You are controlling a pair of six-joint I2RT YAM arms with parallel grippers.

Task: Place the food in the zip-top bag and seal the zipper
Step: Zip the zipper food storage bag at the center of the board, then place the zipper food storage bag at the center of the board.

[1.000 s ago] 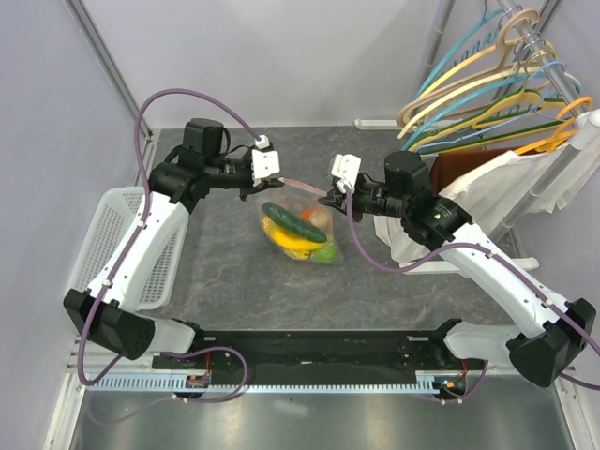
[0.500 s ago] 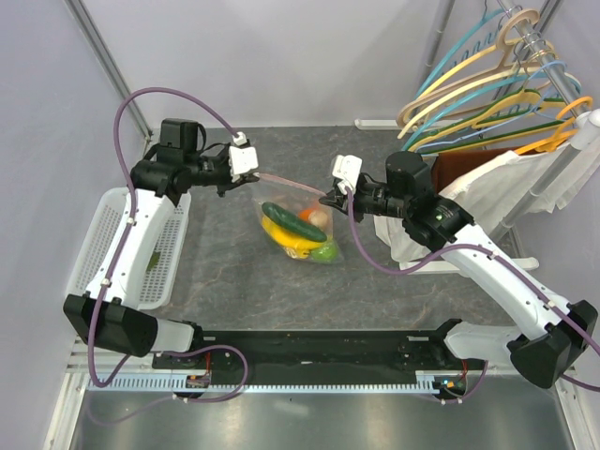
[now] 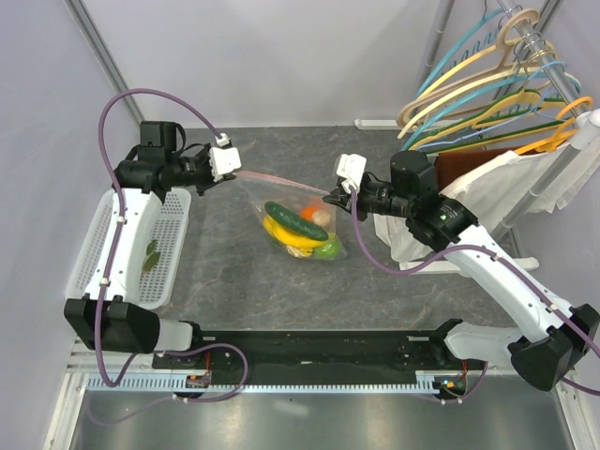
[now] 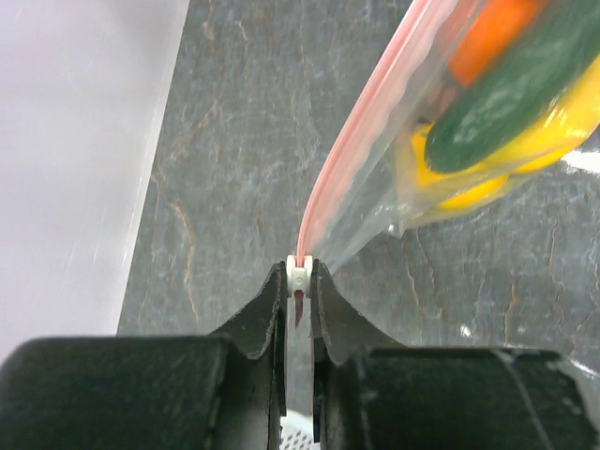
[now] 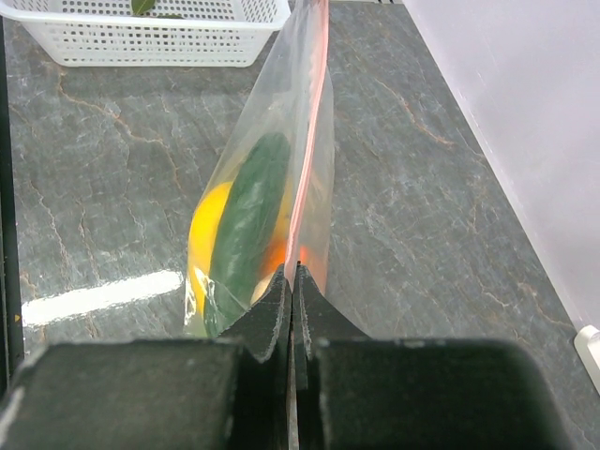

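Note:
The clear zip-top bag (image 3: 298,225) hangs between both grippers above the dark table, holding the food (image 3: 292,228): a green cucumber-like piece, yellow, orange and light green pieces. Its pink zipper (image 3: 281,184) is stretched taut along the top edge. My left gripper (image 3: 232,170) is shut on the white slider tab (image 4: 299,275) at the zipper's left end. My right gripper (image 3: 330,197) is shut on the zipper's right end (image 5: 295,251). The food also shows through the bag in the left wrist view (image 4: 511,89) and the right wrist view (image 5: 246,220).
A white mesh basket (image 3: 141,248) lies at the table's left edge with a small green item inside; it also shows in the right wrist view (image 5: 150,37). Coloured hangers (image 3: 506,89) and white cloth (image 3: 506,187) stand at the right.
My left gripper has pulled leftward along the zipper with the slider, stretching the pink strip longer. The right gripper has held its end almost still.

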